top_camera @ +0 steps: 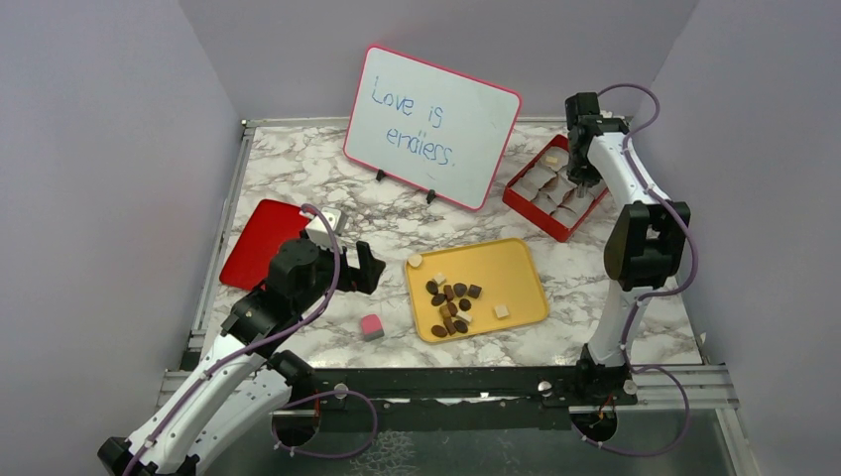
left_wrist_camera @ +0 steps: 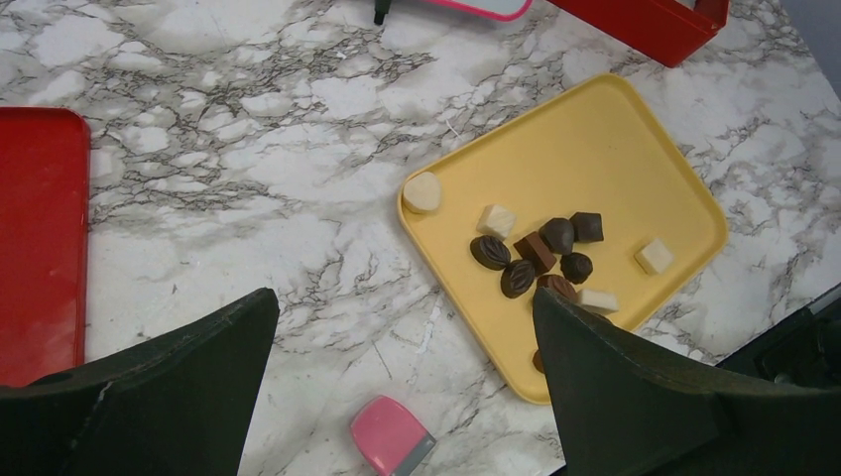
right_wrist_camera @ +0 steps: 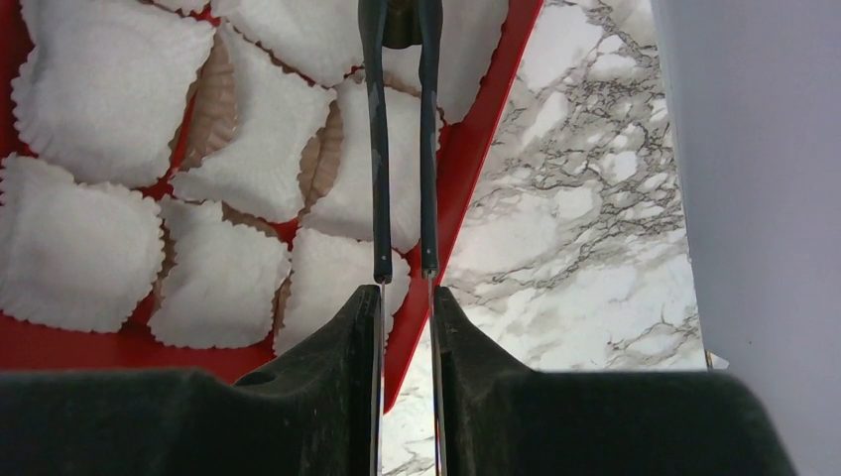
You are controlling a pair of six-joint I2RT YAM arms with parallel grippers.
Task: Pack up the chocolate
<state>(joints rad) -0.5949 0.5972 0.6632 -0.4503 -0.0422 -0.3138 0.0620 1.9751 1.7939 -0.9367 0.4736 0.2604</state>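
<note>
Several chocolate pieces (top_camera: 451, 302), dark brown rounds and a few cream squares, lie on a yellow tray (top_camera: 526, 260). They also show in the left wrist view (left_wrist_camera: 540, 253). My left gripper (left_wrist_camera: 404, 297) is open and empty above the marble, left of the tray (left_wrist_camera: 595, 149). My right gripper (right_wrist_camera: 405, 293) is shut on thin black tongs (right_wrist_camera: 402, 149) over a red box (right_wrist_camera: 466, 169) of white paper cups (right_wrist_camera: 99, 99). A small brown piece (right_wrist_camera: 400, 25) sits between the tong tips. The box stands at the back right (top_camera: 555, 188).
A pink-and-grey block (top_camera: 371, 326) lies on the table near the left gripper, and it shows in the left wrist view (left_wrist_camera: 390, 436). A red lid (top_camera: 260, 243) lies at the left. A whiteboard (top_camera: 431, 124) stands at the back. Grey walls enclose the table.
</note>
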